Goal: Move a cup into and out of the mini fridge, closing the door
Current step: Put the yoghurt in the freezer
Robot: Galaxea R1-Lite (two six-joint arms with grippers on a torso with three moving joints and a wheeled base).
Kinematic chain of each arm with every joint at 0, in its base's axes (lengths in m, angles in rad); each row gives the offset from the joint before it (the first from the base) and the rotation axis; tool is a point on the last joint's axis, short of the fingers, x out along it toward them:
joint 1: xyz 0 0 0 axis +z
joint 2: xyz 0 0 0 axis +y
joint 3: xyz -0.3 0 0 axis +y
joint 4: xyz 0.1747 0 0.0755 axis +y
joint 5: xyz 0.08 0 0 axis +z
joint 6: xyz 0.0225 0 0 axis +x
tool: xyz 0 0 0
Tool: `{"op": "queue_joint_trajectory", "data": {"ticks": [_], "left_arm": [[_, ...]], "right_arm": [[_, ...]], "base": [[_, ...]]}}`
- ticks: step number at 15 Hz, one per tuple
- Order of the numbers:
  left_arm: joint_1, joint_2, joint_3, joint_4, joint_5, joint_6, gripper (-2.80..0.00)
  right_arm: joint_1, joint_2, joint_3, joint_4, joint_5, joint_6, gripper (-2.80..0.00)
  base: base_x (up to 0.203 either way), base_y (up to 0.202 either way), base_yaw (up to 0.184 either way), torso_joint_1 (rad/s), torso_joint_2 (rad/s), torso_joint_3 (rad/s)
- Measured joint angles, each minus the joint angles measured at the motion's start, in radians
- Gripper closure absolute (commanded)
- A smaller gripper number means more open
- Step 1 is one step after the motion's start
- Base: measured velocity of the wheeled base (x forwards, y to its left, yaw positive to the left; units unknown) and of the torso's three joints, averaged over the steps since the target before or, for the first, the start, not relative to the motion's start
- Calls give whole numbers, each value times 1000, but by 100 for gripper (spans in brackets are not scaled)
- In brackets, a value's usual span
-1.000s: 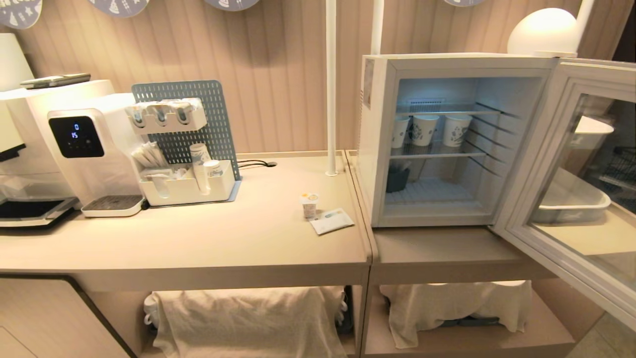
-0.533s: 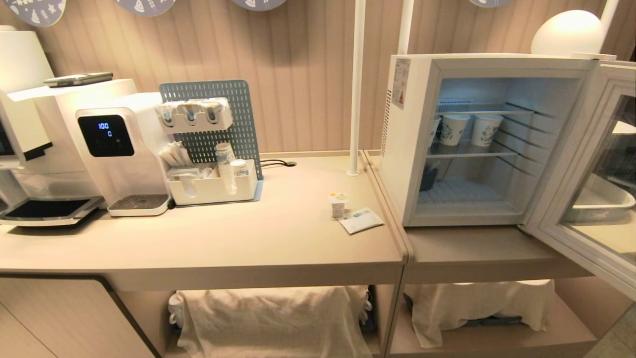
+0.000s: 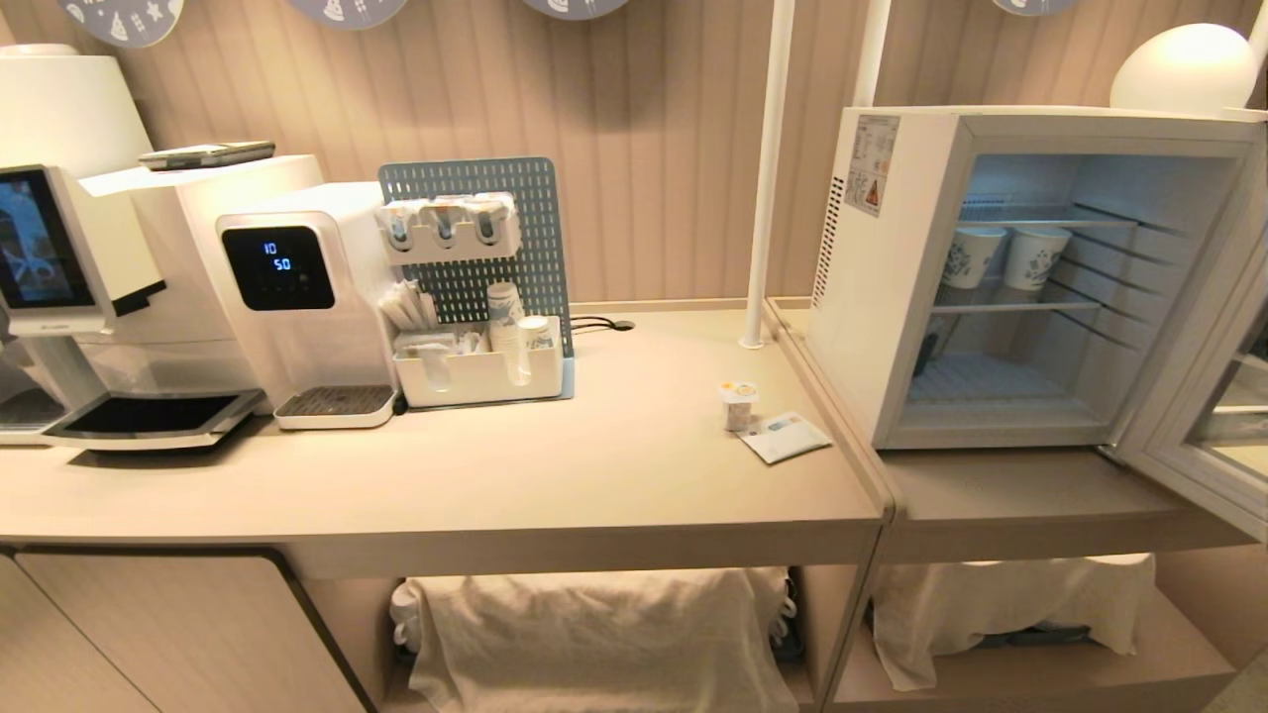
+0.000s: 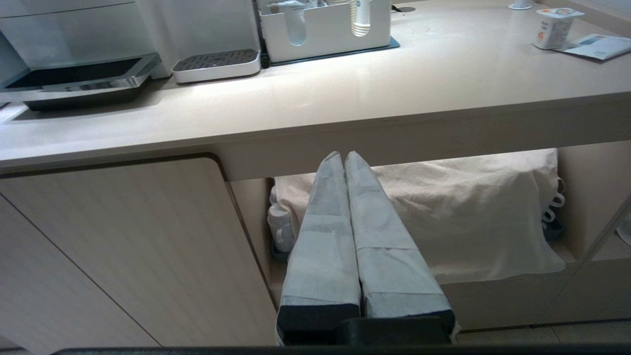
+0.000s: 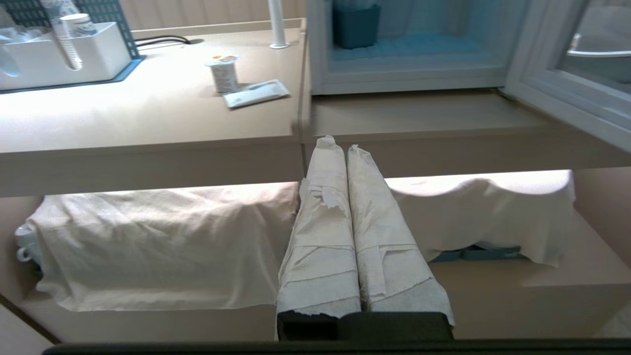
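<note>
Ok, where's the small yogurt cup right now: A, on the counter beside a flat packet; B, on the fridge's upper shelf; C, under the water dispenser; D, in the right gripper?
A: the cup stands on the counter, beside the packet, outside the fridge.

Door (image 3: pixel 1204 436) cut off at right edge; cloths (image 3: pixel 594 634) hide lower-shelf stuff; both arms out of head view.
</note>
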Motion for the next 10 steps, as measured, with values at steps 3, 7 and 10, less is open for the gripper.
{"op": "queue_joint_trajectory", "data": {"ticks": [3,7,10], "left_arm": [[-1,0,0,0,-1,2,0],[0,0,0,-1,0,12,0],[0,0,0,-2,0,10,0]], "right_arm": [[-1,0,0,1,0,0,0],[-1,0,0,0,0,0,0],[0,0,0,0,0,0,0]], "base": [[0,74,0,3,0,3],[61,2,1,-6,1,1],[191,0,0,-1,4,2]]}}
